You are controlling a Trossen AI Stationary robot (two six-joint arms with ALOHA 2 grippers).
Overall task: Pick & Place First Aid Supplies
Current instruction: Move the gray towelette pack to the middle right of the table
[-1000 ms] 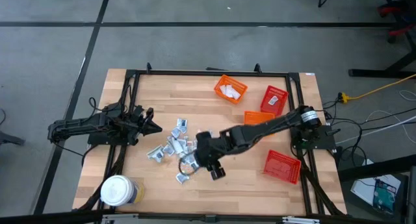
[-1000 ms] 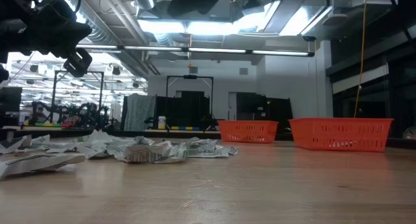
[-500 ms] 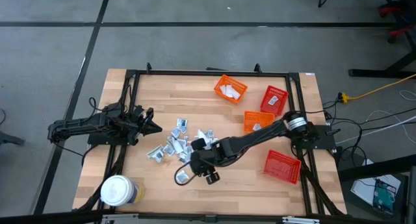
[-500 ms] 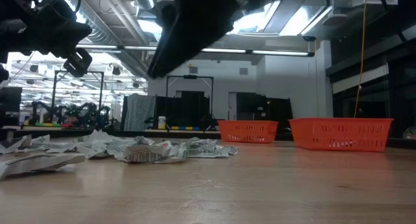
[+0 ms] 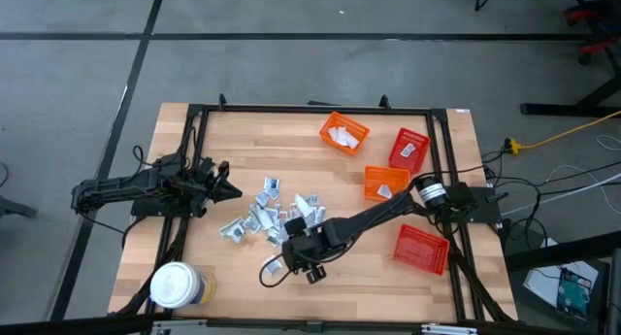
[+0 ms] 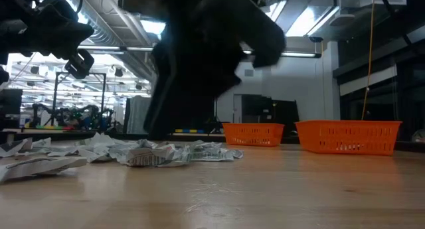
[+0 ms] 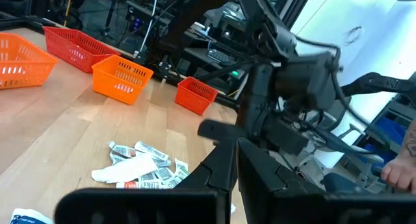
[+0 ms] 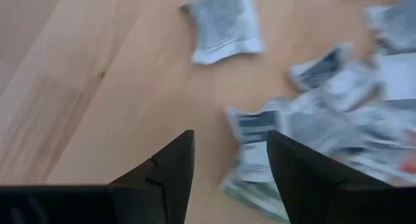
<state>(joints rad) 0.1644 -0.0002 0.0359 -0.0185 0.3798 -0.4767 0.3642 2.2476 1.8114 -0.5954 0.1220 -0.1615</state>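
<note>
The first aid supplies are small silvery-white sachets lying flat in a loose pile on the wooden table, left of centre. One more sachet lies apart, nearer the front edge. My right gripper reaches in slanting downward from the table's right. It hangs open just above the pile's near side. In the right wrist view its fingers stand on either side of a sachet without touching it. My left gripper waits shut at the table's left edge, level and empty.
Two orange baskets and two red baskets stand on the table's right half, some with sachets inside. A white-lidded round jar stands at the near left corner. Bare wood lies along the near edge.
My right gripper has come down and toward the table's left, closer to the pile of sachets, staying open. In the low view it has dropped into the picture from above. The sachets have not moved.
</note>
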